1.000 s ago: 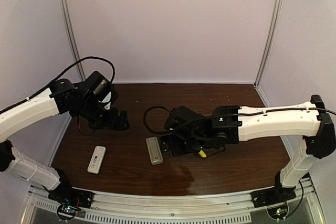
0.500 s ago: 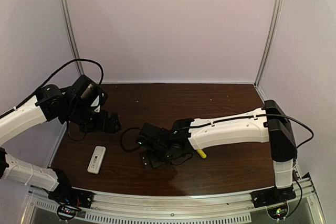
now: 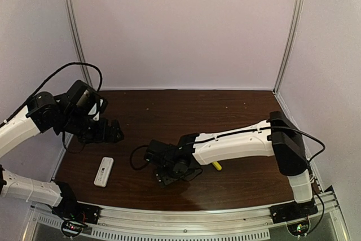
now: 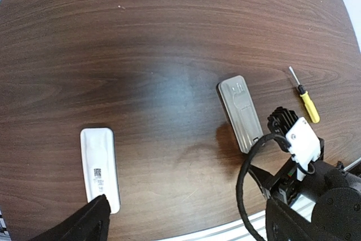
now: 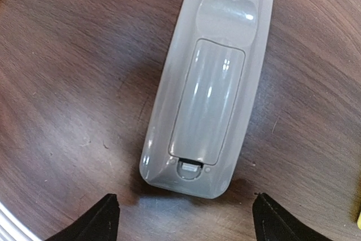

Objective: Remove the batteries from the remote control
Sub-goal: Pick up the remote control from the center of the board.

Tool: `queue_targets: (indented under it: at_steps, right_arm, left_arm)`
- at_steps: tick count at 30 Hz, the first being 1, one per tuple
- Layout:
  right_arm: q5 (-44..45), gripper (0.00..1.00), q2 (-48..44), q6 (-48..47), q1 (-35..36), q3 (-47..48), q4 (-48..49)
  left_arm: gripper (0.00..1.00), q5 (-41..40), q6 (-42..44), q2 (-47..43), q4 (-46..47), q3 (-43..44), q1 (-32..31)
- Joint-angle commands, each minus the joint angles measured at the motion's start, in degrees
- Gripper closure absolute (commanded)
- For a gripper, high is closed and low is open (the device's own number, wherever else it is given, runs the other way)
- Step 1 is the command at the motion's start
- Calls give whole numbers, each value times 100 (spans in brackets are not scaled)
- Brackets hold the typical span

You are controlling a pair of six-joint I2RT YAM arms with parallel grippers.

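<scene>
Dark brown wood-grain desk (image 3: pixel 237 111) carries everything. Right arm (image 3: pixel 237 142) stretches low across it from the right, so that the right claw (image 5: pixel 186 221) hangs directly over the grey remote (image 5: pixel 208 83) at the near middle. That claw is released, with fingers spread either side of the remote's latch end and grasping nothing, probably lining up on the cover. Left arm (image 3: pixel 14 131) hovers at the far left, and the left claw (image 4: pixel 186 227) is also released and empty, seemingly out of the way.

Grey remote lies face down, which turns its battery cover (image 5: pixel 206 103) upward. The cover is shut, so the batteries are not visible and presumably sit inside. White remote (image 4: pixel 100 165) lies at the near left, well apart. Yellow-handled screwdriver (image 4: pixel 307 103) lies near the grey remote, to its right. Small latch tab (image 5: pixel 190 167) sits at the cover's end nearest the claw.

White remote bears a small dark printed label, too small to read. No brand shows on the grey one.
</scene>
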Motion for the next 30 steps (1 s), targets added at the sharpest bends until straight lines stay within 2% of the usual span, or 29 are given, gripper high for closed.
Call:
queue_targets:
  at_steps: [1, 17, 23, 30]
  right_arm:
    - [-39, 20, 143, -100, -147, 86, 72]
    - [-394, 27, 474, -227, -387, 129, 441]
    - [-341, 43, 564, -315, -433, 125, 334]
    - [-315, 44, 587, -399, -456, 7, 321]
  left_arm:
    - [3, 63, -252, -139, -15, -172, 40]
    - [3, 134, -535, -164, 54, -251, 39]
    - [3, 159, -450, 50, 121, -181, 39]
    - [3, 155, -441, 210, 206, -145, 43]
